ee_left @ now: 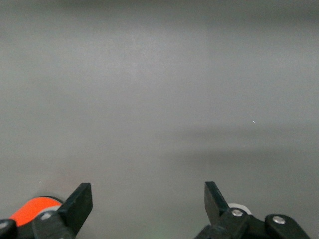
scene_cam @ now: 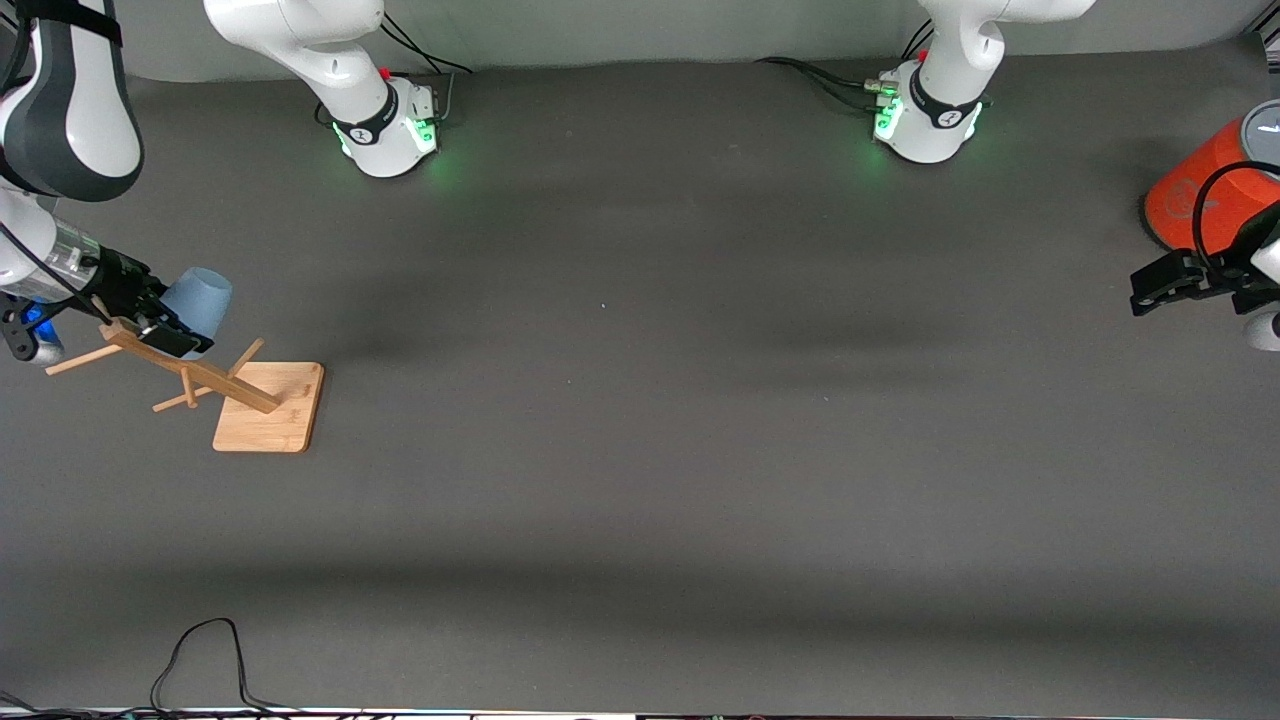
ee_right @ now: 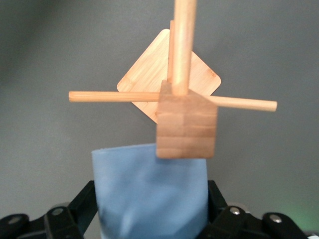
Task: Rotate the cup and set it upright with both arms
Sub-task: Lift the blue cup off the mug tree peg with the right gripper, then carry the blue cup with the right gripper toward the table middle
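Cup [scene_cam: 200,300]: one, light blue, hung on the single wooden rack [scene_cam: 262,405] at the right arm's end of the table, between the right gripper's [scene_cam: 172,325] fingers, which pinch its sides. One orange canister [scene_cam: 1205,195] stands beside the left gripper [scene_cam: 1150,288], spread wide and empty. No writing is readable.
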